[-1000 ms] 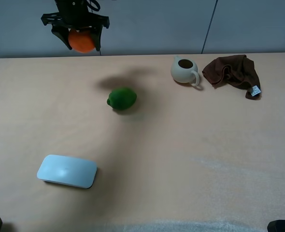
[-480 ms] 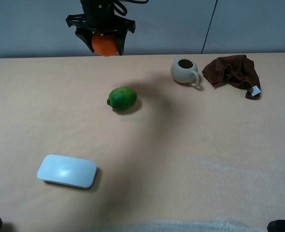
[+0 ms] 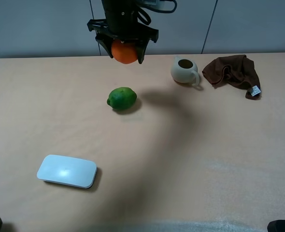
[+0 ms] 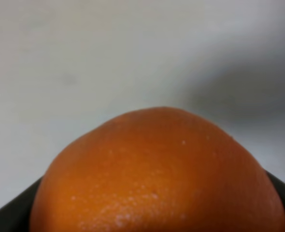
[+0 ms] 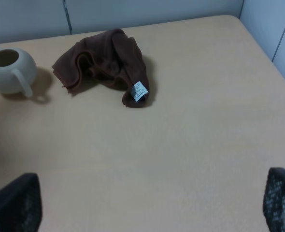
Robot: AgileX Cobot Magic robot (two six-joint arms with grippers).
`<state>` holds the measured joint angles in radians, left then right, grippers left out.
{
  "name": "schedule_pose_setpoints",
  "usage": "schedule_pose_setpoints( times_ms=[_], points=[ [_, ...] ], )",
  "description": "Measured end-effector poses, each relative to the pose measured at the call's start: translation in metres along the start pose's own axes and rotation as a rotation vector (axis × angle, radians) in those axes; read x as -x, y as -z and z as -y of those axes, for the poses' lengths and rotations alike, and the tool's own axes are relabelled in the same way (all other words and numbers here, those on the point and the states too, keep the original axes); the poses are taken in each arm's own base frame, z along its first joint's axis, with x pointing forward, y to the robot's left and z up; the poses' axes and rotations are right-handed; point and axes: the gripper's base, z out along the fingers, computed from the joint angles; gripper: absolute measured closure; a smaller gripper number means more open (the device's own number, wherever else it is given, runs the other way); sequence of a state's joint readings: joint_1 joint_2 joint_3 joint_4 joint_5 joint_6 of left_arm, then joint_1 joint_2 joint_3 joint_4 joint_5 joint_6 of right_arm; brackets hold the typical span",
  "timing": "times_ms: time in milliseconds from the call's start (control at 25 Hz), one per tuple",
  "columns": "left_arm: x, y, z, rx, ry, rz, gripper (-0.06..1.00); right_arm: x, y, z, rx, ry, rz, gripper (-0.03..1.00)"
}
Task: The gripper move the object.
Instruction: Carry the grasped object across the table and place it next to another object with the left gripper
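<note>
Left jaws were clamped on the orange [image 3: 124, 52], with dark fingers [image 3: 104, 46] splayed around it. The orange was held in the air, off the tabletop [image 3: 205, 145], over its far edge. In the high view it sat beyond the green lime [image 3: 121, 98] and left of the cream teapot [image 3: 184, 70]. In the left wrist view the orange filled the lower frame, close up. Right jaws stood wide apart, holding nothing, with dark fingertips [image 5: 12, 203] at the frame corners. A brown cloth [image 3: 232, 71] lay just beside the teapot. A flat white device [image 3: 66, 170] lay near the front left, well apart from the lime.
</note>
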<state>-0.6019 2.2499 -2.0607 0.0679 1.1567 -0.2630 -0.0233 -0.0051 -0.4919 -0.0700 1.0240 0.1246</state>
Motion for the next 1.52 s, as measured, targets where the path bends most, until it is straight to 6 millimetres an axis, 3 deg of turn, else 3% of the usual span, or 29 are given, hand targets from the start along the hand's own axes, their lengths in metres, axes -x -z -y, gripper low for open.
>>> schedule_pose_setpoints(
  times_ms=[800, 1240, 1520],
  points=[
    [-0.031, 0.005, 0.089, -0.059, -0.196, -0.014, 0.2, 0.0, 0.0, 0.0, 0.0, -0.001, 0.001, 0.27],
    [-0.062, -0.028, 0.094, -0.047, -0.242, -0.159, 0.2, 0.0, 0.0, 0.0, 0.0, -0.001, 0.001, 0.27],
    [-0.068, -0.056, 0.097, -0.056, -0.252, -0.19, 0.2, 0.0, 0.0, 0.0, 0.0, -0.002, 0.0, 0.27]
  ],
)
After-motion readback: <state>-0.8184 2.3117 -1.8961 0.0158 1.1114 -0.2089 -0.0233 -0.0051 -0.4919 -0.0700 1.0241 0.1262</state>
